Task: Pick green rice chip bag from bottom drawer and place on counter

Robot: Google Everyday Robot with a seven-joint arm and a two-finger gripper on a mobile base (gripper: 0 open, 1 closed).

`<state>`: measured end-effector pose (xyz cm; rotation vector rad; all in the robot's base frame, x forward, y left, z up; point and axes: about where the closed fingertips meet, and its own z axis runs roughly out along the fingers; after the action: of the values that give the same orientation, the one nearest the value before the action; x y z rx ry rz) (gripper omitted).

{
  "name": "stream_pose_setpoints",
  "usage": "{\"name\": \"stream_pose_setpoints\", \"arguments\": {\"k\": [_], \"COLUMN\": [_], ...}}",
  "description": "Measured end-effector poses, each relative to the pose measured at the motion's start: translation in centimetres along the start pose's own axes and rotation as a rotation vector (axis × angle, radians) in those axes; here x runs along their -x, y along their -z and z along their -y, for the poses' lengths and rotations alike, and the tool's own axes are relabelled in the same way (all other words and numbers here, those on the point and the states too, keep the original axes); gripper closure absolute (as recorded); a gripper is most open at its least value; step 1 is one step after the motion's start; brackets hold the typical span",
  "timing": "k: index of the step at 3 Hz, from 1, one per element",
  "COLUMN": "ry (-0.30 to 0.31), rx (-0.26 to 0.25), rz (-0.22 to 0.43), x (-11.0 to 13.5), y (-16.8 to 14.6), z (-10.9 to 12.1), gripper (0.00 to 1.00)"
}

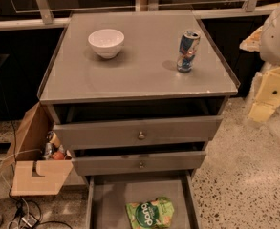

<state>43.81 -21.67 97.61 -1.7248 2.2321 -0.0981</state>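
The green rice chip bag (pixel 150 213) lies flat in the bottom drawer (pixel 106 202), which is pulled out at the lower edge of the view. The bag sits near the drawer's front middle, with its dark green round logo facing up. The counter (pixel 139 70) is the grey square top of the cabinet. My gripper (pixel 268 97), pale yellow under a white arm segment (pixel 279 32), hangs to the right of the cabinet at about counter height. It is well away from the bag and holds nothing that I can see.
A white bowl (pixel 106 42) stands at the counter's back left and a blue-and-silver can (pixel 188 50) at its right. The two upper drawers (pixel 138 132) are pulled partly out. A cardboard box (pixel 37 168) with items and cables sits on the floor at left.
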Motion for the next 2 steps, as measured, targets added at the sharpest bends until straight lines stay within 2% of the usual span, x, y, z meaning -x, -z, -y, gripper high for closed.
{"name": "stream_pose_setpoints", "arguments": {"k": [1,2], "ry": [0.000,0.010], "rx": [0.000,0.010], "rz": [0.000,0.038], "x": [0.0,0.9], "y": [0.0,-1.6], "z": [0.0,-0.8], "gripper": [0.00,0.00]}}
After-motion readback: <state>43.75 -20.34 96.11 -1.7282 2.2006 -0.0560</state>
